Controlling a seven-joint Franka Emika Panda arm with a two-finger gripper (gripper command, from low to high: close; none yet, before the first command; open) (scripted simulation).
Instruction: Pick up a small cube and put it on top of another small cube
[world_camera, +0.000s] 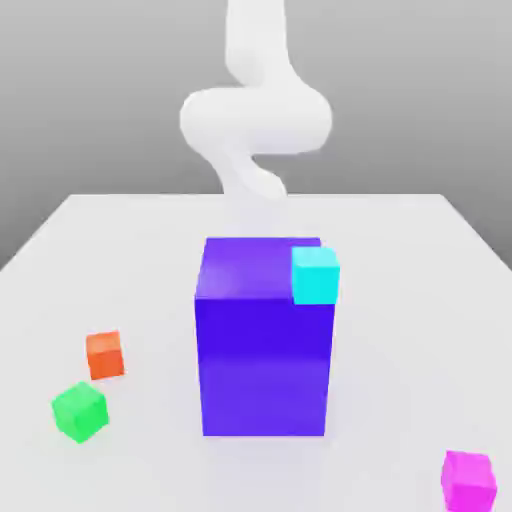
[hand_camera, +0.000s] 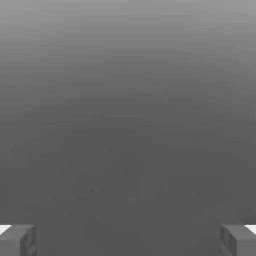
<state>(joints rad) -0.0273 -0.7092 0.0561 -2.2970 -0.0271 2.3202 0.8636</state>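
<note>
Count with me: one big blue-purple block (world_camera: 264, 340), and four small cubes around it. One cyan cube (world_camera: 315, 274), one orange cube (world_camera: 105, 355), one green cube (world_camera: 80, 411), one small magenta-pink cube (world_camera: 468, 480). Five solids in all, on one pale table (world_camera: 400, 300).

The big block is a tall box, flat-faced and sharp-edged, evenly coloured with a lighter top and no pattern. Taking it as the landmark: the cyan cube shows at its upper corner on the exterior view's right, overlapping the block's outline; whether it sits on the top I cannot tell. The orange cube lies well off toward the exterior view's left, tilted a little, and the green one sits near it, closer to the camera and turned at an angle. The magenta-pink cube rests alone, well apart from the block, nearer the camera toward the exterior view's right.

All four small cubes are plain, matte, single-coloured.

Behind the block, a smooth, rounded white arm (world_camera: 255, 115) curves above the far side of the table.

In the hand view, the gripper (hand_camera: 128, 240) has its two grey, blocky fingertips (hand_camera: 17, 240) spread wide, nothing between them.
</note>
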